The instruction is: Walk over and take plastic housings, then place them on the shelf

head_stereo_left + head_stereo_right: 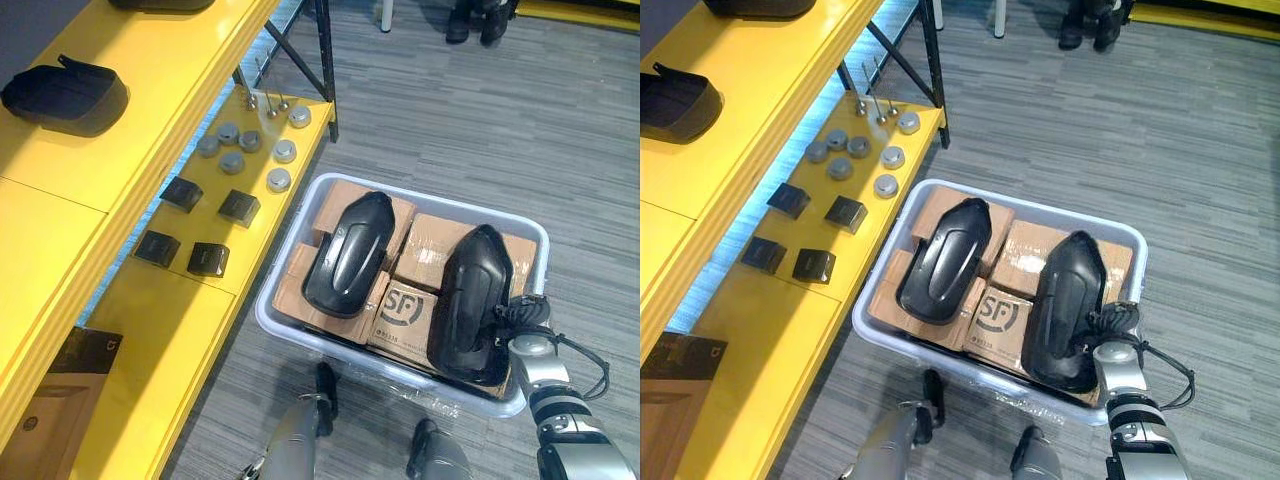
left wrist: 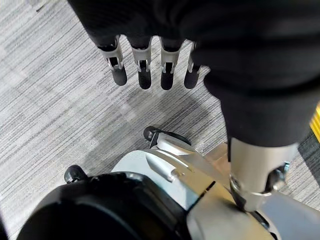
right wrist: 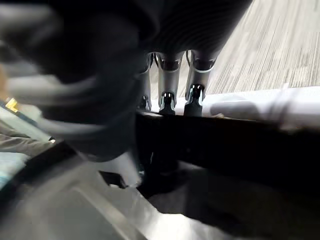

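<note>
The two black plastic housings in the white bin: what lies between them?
Brown cardboard boxes fill the gap between the left housing and the right housing, as the left eye view shows.

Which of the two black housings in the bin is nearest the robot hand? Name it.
The housing on the robot's right, with the right robot hand at its near end. The other housing lies toward the yellow shelf, untouched.

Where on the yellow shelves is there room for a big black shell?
The upper shelf is bare nearer than the black housings lying there. The lower shelf has a bare stretch nearer than the small black blocks. The grey caps crowd its far end.
</note>
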Controlling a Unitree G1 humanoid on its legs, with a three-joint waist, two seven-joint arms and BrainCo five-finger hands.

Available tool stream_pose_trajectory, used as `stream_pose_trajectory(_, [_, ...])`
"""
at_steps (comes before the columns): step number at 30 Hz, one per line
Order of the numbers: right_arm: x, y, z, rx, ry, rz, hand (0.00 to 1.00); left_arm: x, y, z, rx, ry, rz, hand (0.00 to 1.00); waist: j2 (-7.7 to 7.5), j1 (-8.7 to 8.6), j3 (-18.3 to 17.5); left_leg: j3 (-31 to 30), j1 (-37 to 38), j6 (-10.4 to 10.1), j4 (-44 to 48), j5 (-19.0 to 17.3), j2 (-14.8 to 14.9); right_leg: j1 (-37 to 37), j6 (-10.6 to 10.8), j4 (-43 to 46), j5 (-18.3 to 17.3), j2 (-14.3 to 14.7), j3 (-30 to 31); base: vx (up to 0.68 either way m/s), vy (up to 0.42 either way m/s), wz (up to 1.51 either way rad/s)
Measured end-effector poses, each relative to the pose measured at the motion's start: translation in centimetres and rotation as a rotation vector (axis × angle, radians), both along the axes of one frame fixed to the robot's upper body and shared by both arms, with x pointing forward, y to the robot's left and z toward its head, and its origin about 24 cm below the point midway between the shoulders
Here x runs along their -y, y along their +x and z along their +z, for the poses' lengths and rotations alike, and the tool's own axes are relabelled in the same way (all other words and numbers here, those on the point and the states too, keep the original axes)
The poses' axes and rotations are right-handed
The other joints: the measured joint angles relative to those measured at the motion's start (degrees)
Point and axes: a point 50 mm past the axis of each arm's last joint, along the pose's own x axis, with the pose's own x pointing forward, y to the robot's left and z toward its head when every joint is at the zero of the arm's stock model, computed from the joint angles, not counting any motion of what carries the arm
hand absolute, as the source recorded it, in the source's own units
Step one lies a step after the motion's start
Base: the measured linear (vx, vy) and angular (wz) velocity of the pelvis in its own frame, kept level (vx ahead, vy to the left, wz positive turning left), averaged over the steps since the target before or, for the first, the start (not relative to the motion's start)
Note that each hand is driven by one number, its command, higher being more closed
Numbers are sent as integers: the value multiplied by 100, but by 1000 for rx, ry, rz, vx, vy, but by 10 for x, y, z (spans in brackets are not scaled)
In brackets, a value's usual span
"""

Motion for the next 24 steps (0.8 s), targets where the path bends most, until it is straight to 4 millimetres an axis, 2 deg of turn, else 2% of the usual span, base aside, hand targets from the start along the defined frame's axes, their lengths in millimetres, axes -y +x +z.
stream_pose_trajectory(4, [-2, 3, 2, -13, -22, 10, 100, -1, 4, 3, 36, 23, -17, 0, 21, 12, -4, -5, 75, 1, -64, 29, -14, 61, -24, -22, 12, -3, -26, 31, -54, 2])
stream_pose_trajectory(7, [6, 1, 4, -32, -75, 14, 100, 5, 31, 19, 180, 15, -3, 0, 154, 36, -4, -71, 231, -12, -169, 73, -64, 258, -23, -89, 11, -22, -142, 8, -34, 14])
stream_pose_trajectory(9, [4, 4, 9, -47, -162, 66, 100, 17, 64, 43, 318, 22, 41, 0, 251, 20, 15, -126, 436, -9, -283, 116, -140, 476, -7, -114, -2, -63, -195, -15, -13, 16])
stream_pose_trajectory(11, [-2, 6, 14, -28, -196, 109, 100, 21, 81, 63, 408, 32, 75, 0, 279, -5, 23, -133, 558, -4, -374, 147, -161, 591, -5, -161, -2, -67, -216, -26, -21, 7])
stream_pose_trajectory(13, [-13, 4, 27, 40, -265, 168, 100, 19, 102, 103, 559, 49, 170, 0, 297, -52, 34, -202, 776, -25, -566, 234, -213, 852, -4, -296, 1, -75, -357, -6, -39, 24])
stream_pose_trajectory(14, [-17, -3, 31, 77, -310, 192, 100, 15, 110, 132, 665, 74, 226, 0, 295, -87, 36, -310, 930, -20, -694, 278, -246, 1113, -19, -458, 19, -57, -512, 46, -55, 39])
stream_pose_trajectory(16, [-24, -13, 38, 139, -357, 214, 100, 4, 111, 178, 835, 169, 294, 0, 283, -116, 35, -429, 1282, -47, -918, 349, -273, 1622, 4, -833, 119, 24, -739, 91, -67, 31])
stream_pose_trajectory(17, [-27, -15, 40, 158, -372, 222, 100, 1, 109, 189, 879, 212, 306, 0, 278, -121, 27, -444, 1367, -44, -986, 360, -276, 1745, 11, -943, 148, 50, -787, 97, -62, 13])
stream_pose_trajectory(19, [-39, -21, 50, 241, -398, 248, 100, -6, 100, 226, 1037, 344, 316, 0, 258, -142, -112, -442, 1649, -69, -1339, 426, -279, 2070, 25, -1383, 314, 163, -841, 135, -59, 0])
stream_pose_trajectory(21, [-41, -21, 50, 250, -393, 254, 100, -3, 100, 232, 1068, 357, 293, 0, 250, -151, -172, -442, 1786, -57, -1496, 515, -283, 2233, 23, -1595, 408, 218, -891, 126, -40, 3])
stream_pose_trajectory(23, [-46, -21, 48, 259, -392, 266, 100, 16, 106, 235, 1083, 306, 155, 0, 163, -168, -341, -438, 1999, -82, -1784, 608, -301, 2472, 36, -1959, 543, 292, -958, 125, -36, 3])
stream_pose_trajectory(24, [-50, -20, 48, 271, -390, 278, 100, 32, 110, 233, 1078, 261, 53, 0, 103, -167, -458, -424, 2122, -88, -1960, 676, -301, 2589, 49, -2149, 632, 340, -961, 79, -19, -6])
